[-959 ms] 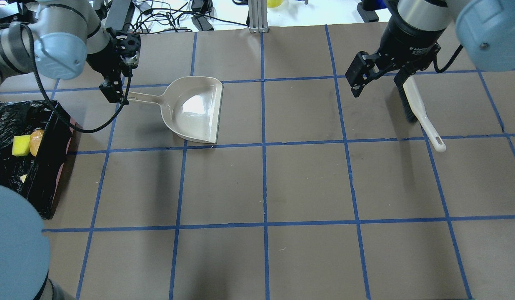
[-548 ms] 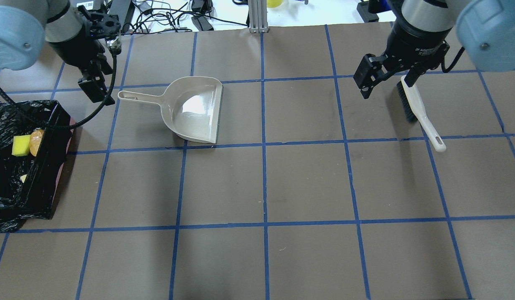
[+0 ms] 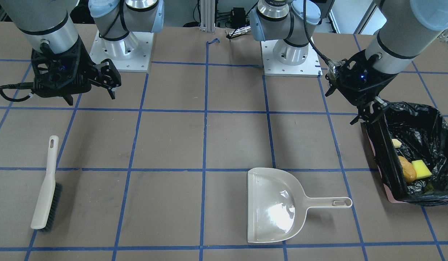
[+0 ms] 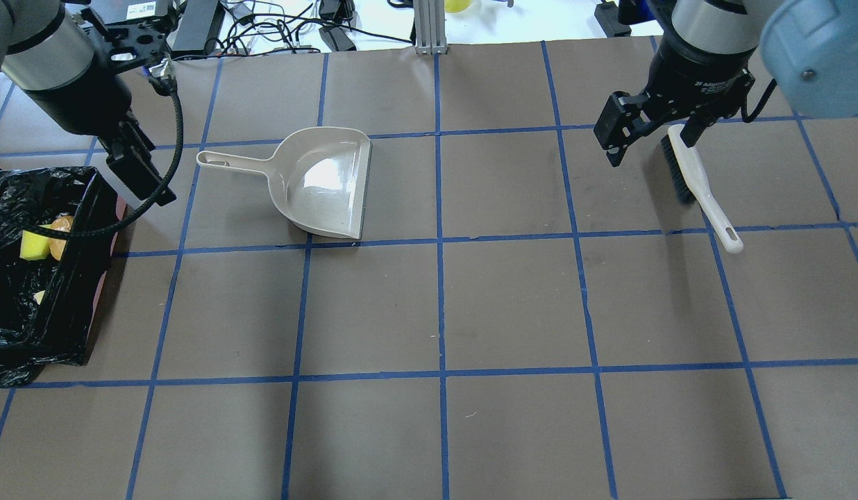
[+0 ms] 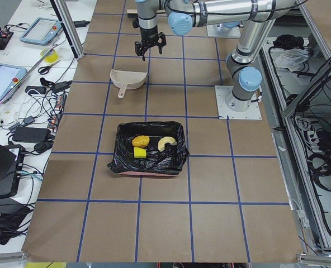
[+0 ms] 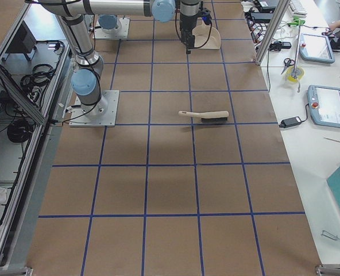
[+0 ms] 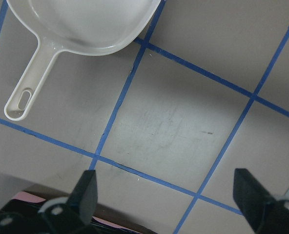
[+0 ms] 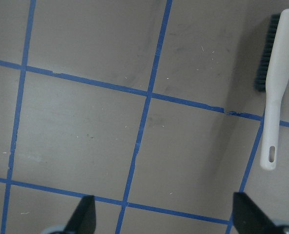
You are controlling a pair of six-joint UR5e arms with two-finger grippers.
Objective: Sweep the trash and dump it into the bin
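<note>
The bin (image 4: 75, 292) stands at the table's left end, lined with black plastic, and also shows in the front view (image 3: 387, 152) and the left side view (image 5: 176, 162). In it lie the trash: a yellow sponge (image 4: 35, 244) and a pastry piece (image 4: 60, 232); the second pastry (image 5: 166, 143) shows from the side. My left gripper (image 4: 139, 173) is open and empty, between the bin and the beige dustpan (image 4: 325, 184). My right gripper (image 4: 651, 139) is open and empty, above the brush (image 4: 700, 187) lying flat.
The dustpan is empty, its handle (image 7: 27, 92) pointing toward the bin. The brush (image 8: 276, 83) lies at the right with its handle toward the robot's side. Brown paper with blue tape lines covers the table. Cables lie beyond the far edge (image 4: 283, 28).
My left gripper has moved away from the dustpan handle's end, to the left toward the bin. My right gripper has shifted slightly right over the brush. Dustpan and brush stay put.
</note>
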